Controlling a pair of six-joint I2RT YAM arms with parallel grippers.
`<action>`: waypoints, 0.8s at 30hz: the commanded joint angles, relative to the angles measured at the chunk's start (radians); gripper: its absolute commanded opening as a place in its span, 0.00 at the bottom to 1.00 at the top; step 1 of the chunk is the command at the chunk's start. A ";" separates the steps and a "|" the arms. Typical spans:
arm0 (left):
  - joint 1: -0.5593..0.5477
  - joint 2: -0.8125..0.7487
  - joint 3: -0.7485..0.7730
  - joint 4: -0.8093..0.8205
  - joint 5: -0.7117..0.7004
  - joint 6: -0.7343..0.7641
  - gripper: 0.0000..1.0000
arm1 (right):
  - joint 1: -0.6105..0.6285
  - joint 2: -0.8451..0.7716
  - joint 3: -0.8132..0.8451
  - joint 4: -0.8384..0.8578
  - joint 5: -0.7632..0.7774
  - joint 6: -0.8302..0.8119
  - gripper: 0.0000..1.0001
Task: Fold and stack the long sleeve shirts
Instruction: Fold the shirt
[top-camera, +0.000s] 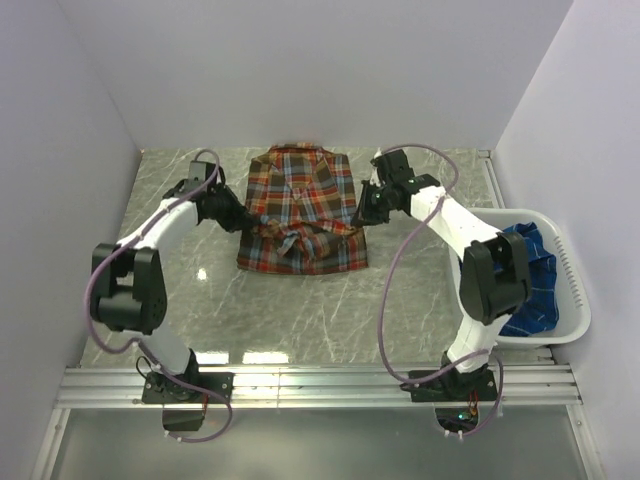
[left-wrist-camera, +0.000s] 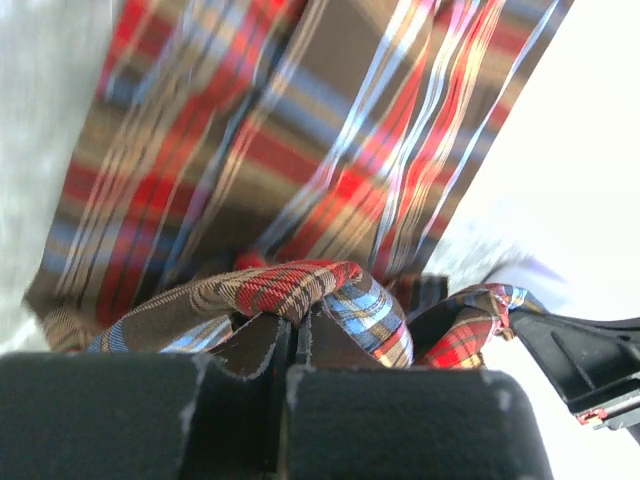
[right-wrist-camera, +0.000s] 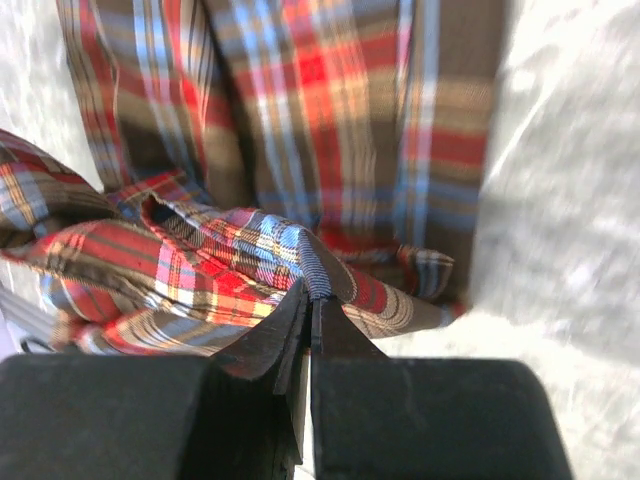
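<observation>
Left gripper (left-wrist-camera: 296, 328): jaws pressed together, and you can see a bunched fold of the red plaid shirt (top-camera: 300, 205) pinched at their tips, at the shirt's left edge.
Right gripper (right-wrist-camera: 311, 300): you have it clamped likewise, with a thin fold of that shirt nipped between its tips at the right edge.
Red plaid shirt: lies on the table (top-camera: 300, 310) between your two arms, collar toward the far wall, its lower part rumpled with cloth gathered across the middle.
Blue plaid shirt (top-camera: 528, 285): heaped in the white basket (top-camera: 530, 214) at the table's right side, beside your right arm and well apart from the red one.
</observation>
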 joint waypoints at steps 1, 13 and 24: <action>0.024 0.075 0.096 0.065 -0.003 0.018 0.03 | -0.032 0.066 0.110 0.070 -0.013 -0.012 0.00; 0.040 0.326 0.245 0.161 -0.083 0.024 0.13 | -0.068 0.328 0.312 0.158 -0.039 0.000 0.08; 0.040 0.262 0.288 0.238 -0.127 0.067 0.56 | -0.065 0.241 0.365 0.146 0.093 -0.084 0.51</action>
